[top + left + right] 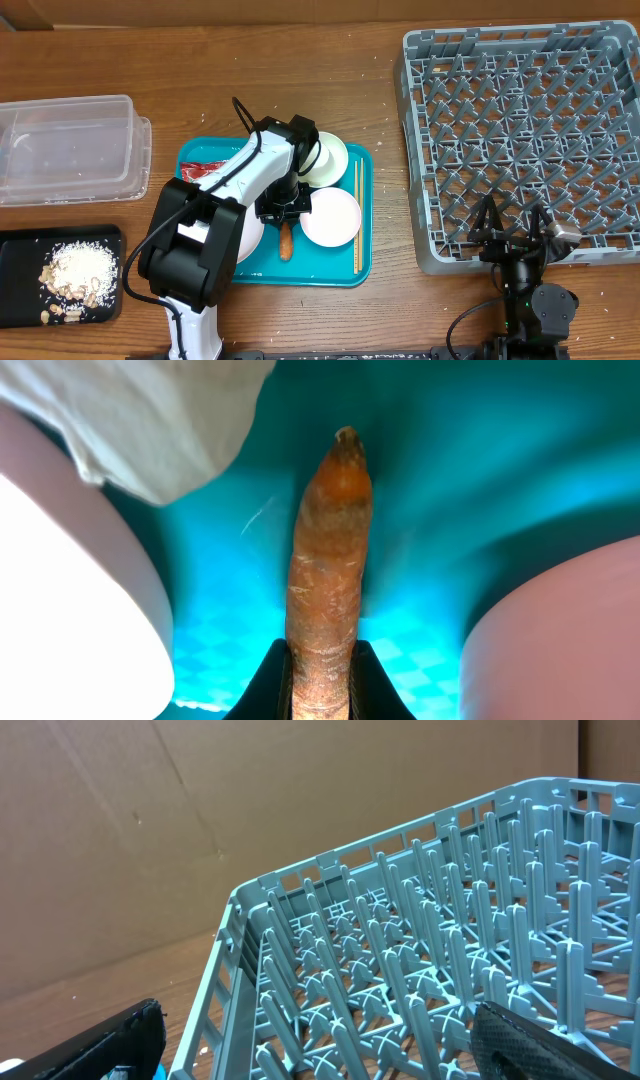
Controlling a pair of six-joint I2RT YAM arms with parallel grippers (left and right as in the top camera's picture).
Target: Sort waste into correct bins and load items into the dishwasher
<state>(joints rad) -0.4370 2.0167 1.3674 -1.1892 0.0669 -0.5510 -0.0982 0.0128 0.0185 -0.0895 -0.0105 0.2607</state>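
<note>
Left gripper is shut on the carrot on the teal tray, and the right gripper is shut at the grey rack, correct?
No: the right gripper is open, jaws spread wide at the grey rack, as the right wrist view shows. The left gripper is shut on the carrot on the teal tray.

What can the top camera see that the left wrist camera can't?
Only the overhead view shows the grey dish rack, the clear tub, the black tray and the open right gripper. Only the left wrist view shows, close up, the left gripper shut on the end of the carrot. Both show that carrot lying on the teal tray beside a white bowl.
</note>
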